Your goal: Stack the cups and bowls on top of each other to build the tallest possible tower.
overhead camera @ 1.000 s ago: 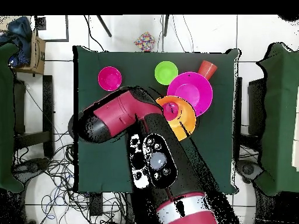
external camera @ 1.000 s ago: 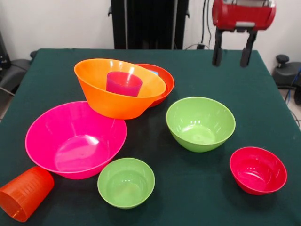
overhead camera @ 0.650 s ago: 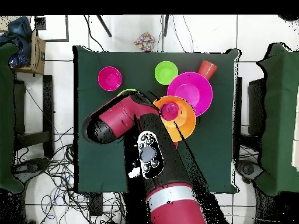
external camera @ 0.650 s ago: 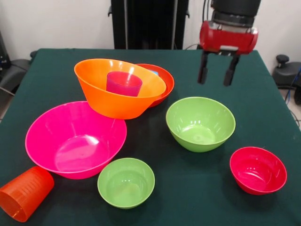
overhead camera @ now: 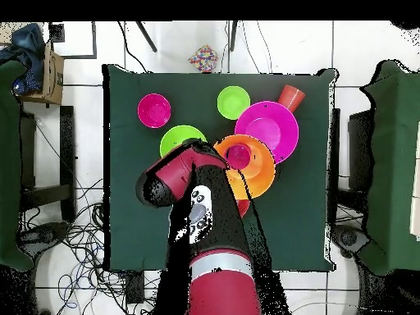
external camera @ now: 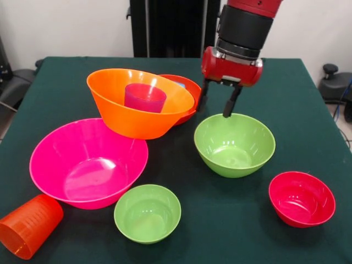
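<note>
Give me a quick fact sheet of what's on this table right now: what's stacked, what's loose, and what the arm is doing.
stack: large orange bowl tilted on red-orange bowl, purple cup inside
loose bowls: large pink bowl, medium green bowl, small green bowl, crimson bowl
loose cup: orange cup, on its side
gripper: open, empty, above medium green bowl's far rim
table: dark green cloth

Red-and-black arm (external camera: 242, 33), dark-fingered end effector (external camera: 216, 104)
</note>
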You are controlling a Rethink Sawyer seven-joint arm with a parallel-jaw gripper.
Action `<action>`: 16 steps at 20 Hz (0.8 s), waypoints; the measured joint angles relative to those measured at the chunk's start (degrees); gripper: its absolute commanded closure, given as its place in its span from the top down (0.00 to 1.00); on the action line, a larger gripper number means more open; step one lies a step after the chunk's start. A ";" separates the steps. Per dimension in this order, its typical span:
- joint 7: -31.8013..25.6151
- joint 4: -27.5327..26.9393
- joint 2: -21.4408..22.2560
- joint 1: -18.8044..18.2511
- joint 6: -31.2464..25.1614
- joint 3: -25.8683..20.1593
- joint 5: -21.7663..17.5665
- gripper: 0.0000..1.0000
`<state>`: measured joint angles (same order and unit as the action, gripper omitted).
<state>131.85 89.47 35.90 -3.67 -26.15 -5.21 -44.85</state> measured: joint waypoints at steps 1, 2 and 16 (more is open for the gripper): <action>0.00 -0.43 -0.89 1.15 0.85 1.84 0.00 1.00; 0.00 -0.58 -1.21 1.54 1.14 2.46 0.01 1.00; 0.00 -0.83 0.62 2.36 1.74 5.66 5.70 1.00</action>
<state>131.85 88.64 36.52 -1.32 -24.41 0.44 -39.15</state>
